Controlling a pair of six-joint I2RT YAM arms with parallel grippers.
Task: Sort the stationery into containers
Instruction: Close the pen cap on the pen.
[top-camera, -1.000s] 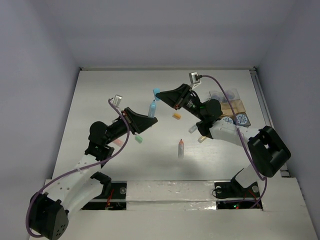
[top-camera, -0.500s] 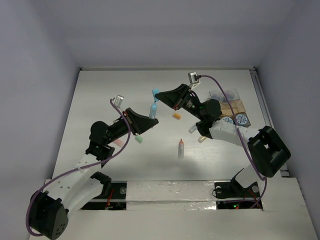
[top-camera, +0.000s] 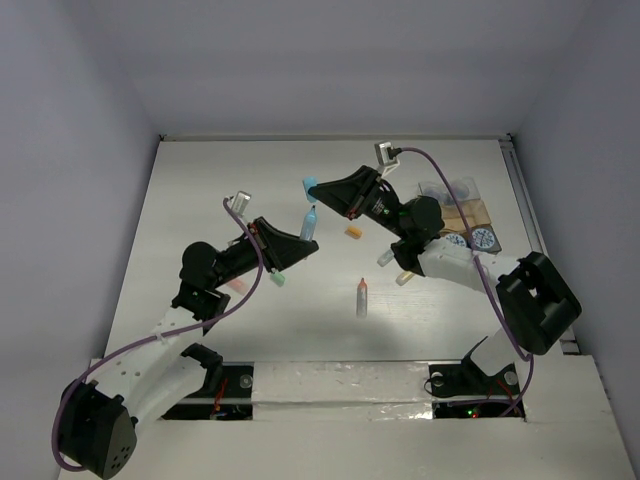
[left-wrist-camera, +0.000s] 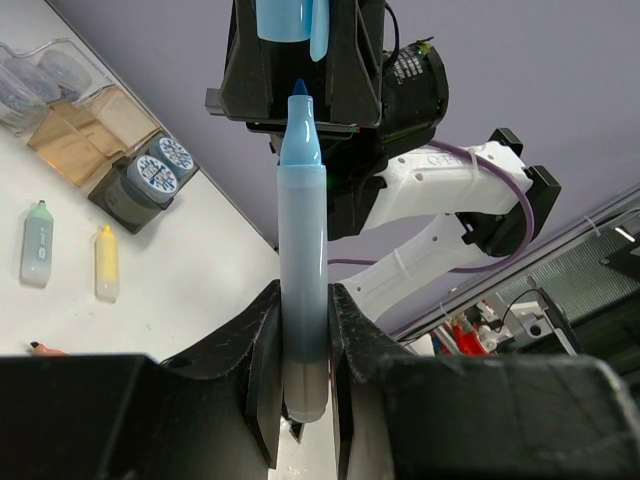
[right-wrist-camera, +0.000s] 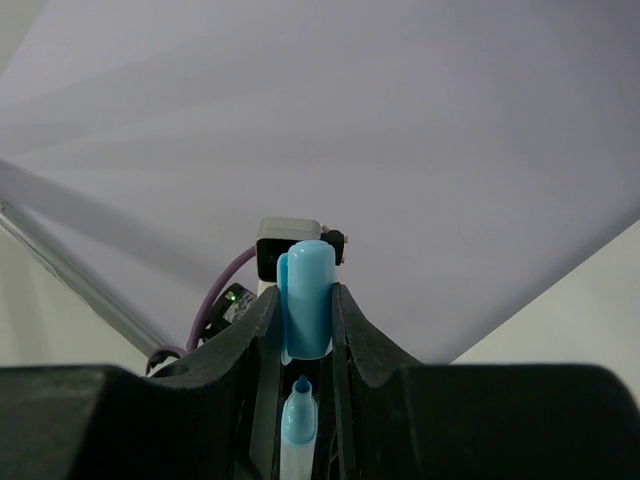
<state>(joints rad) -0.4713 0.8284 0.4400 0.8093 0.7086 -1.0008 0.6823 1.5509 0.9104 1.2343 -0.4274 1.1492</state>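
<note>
Stationery: light blue pen (left-wrist-camera: 302, 250) stands upright in the left gripper (left-wrist-camera: 303, 345), black jaws clamped on its lower barrel. Barrel is round, frosted translucent plastic, narrowing to a darker blue pointed tip, uncapped. Right gripper (right-wrist-camera: 305, 325) pinches the cap (right-wrist-camera: 305, 298) between its black fingers; the cap is smooth opaque light blue plastic with a rounded end and a side clip. Pen tip sits just below the cap's mouth, lined up with it, with a small gap between them in both wrist views. From the top view, pen and cap are held above the white table (top-camera: 200, 200), around its middle.

Containers (top-camera: 455, 203) sit at the right side of the table: square compartments touching one another, some clear plastic, some tan. Two round tape rolls (top-camera: 483, 238) with blue-and-white patterned faces stand side by side in a dark holder at the near end of the cluster.

Loose on the table:
- orange-red pen (top-camera: 361, 297), lying in front of the centre
- small orange piece (top-camera: 352, 232), beside the right arm
- green piece (top-camera: 278, 280) and pink piece (top-camera: 236, 286), by the left arm
- grey-green pen (left-wrist-camera: 37, 243) and yellow pen (left-wrist-camera: 104, 262), stubby, lying parallel just beside each other near the containers

Writing: a small label (left-wrist-camera: 405, 65) on the right arm's black wrist has print too small to read
</note>
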